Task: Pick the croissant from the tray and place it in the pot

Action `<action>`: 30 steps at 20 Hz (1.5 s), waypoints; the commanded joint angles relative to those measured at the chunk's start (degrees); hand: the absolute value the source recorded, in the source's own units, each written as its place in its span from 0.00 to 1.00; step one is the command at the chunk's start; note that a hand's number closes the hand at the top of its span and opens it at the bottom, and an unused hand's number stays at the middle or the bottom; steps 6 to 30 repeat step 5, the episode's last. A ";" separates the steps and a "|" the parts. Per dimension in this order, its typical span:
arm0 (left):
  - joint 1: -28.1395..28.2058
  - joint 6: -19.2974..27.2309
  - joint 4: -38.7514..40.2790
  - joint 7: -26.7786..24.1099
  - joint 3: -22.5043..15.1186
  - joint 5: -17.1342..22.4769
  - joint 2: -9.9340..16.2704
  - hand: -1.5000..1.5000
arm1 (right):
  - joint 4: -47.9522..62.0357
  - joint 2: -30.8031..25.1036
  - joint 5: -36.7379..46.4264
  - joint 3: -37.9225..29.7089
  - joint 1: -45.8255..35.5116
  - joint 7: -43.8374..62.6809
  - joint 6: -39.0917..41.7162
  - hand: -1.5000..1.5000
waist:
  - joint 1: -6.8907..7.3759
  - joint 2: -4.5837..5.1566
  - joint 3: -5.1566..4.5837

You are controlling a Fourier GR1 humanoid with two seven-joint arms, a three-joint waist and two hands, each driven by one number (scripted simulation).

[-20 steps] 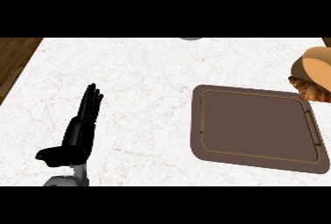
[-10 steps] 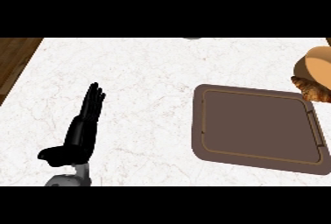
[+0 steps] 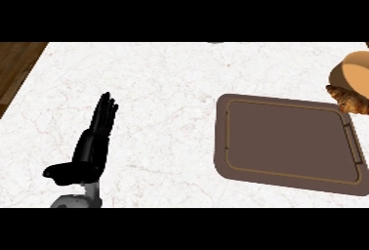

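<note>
Resting robot hand: left robot hand [image 3: 90, 146], fingers straight, released, lower left of worktop [image 3: 166, 88]
Croissant [image 3: 349, 100]: golden-brown, flaky, against the tan pot [image 3: 355, 73], beyond the brown tray [image 3: 288, 141]

The pot [image 3: 353, 75] and the croissant [image 3: 349, 99] are both cut off by the right edge.

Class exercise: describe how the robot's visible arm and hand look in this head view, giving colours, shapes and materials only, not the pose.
Only the left hand shows: glossy black, with long slim fingers and a stubby thumb. Below it sits a short grey forearm with a rounded, metallic-looking end. No cables, markings or sleeves are visible.
</note>
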 commanded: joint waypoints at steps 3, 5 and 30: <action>-0.46 0.35 0.17 -0.09 0.07 0.28 -0.72 0.50 | 0.09 -1.95 -2.60 -2.83 0.81 0.98 -0.15 0.00 | 0.31 0.32 0.10; 0.12 -0.27 0.01 -0.40 0.77 0.49 0.39 0.50 | 0.32 -2.02 -3.48 -3.85 1.81 1.29 -1.40 0.00 | 0.51 0.23 0.10; 0.12 -0.27 0.01 -0.40 0.77 0.49 0.39 0.50 | 0.32 -2.02 -3.48 -3.85 1.81 1.29 -1.40 0.00 | 0.51 0.23 0.10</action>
